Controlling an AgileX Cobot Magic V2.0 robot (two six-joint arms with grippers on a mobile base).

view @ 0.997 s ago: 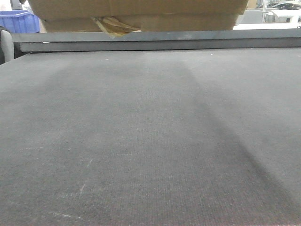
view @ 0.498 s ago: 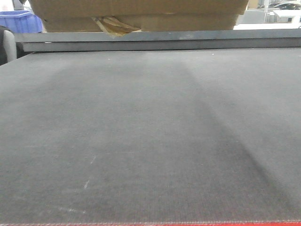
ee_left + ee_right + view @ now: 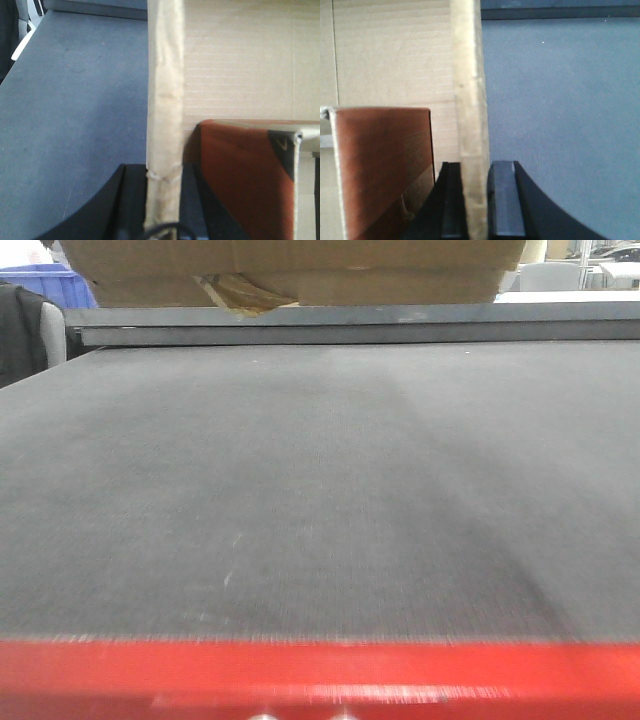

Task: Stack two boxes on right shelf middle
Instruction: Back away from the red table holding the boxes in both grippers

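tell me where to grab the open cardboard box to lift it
Pinch the cardboard box by its thin side walls, one per gripper, coming in over the open rim. Each wall edge fits between the fingers, as the left gripper and right gripper show.

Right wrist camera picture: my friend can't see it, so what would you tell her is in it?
A black right gripper pinches the upright side wall of a brown cardboard box. Left of the wall, a reddish-brown block shows against the cardboard; right of it lies a flat dark grey surface.
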